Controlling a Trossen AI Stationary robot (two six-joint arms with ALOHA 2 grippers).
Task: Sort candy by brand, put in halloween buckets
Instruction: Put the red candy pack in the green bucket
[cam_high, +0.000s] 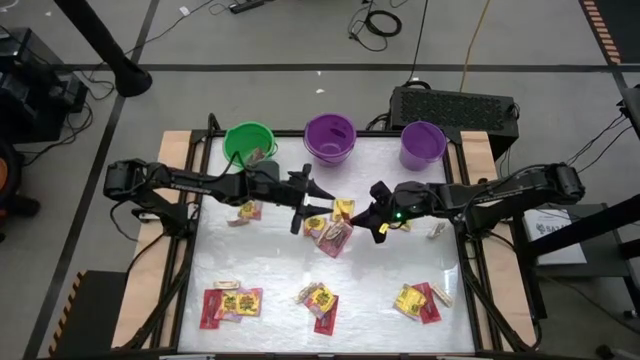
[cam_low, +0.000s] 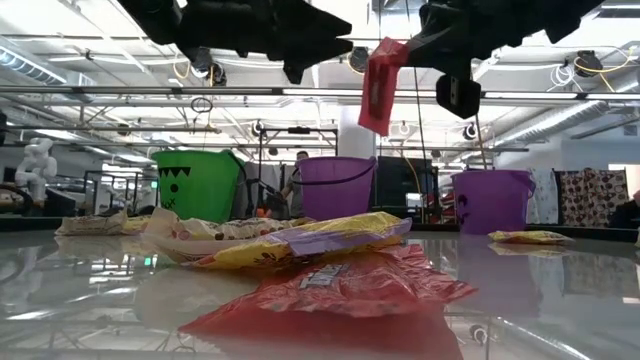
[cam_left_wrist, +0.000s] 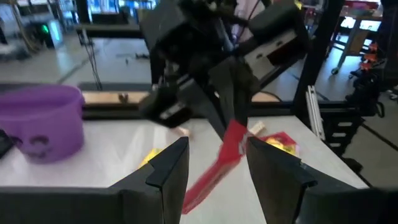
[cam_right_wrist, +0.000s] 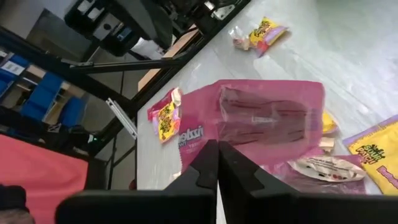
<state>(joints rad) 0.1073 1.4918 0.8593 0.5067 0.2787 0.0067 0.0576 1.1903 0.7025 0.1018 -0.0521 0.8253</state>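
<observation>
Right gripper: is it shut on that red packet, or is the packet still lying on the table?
Shut on it. The right gripper pinches the red packet, which hangs in the air above the table; the left wrist view shows it dangling too.

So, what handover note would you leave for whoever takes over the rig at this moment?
Right gripper: shut on a red packet, lifted above the table centre.
Left gripper: open, empty, facing it.
Green bucket, deep purple bucket and lavender bucket line the far edge.
Done: something shows in the green bucket.
Left: most candy lies scattered on the table.
</observation>
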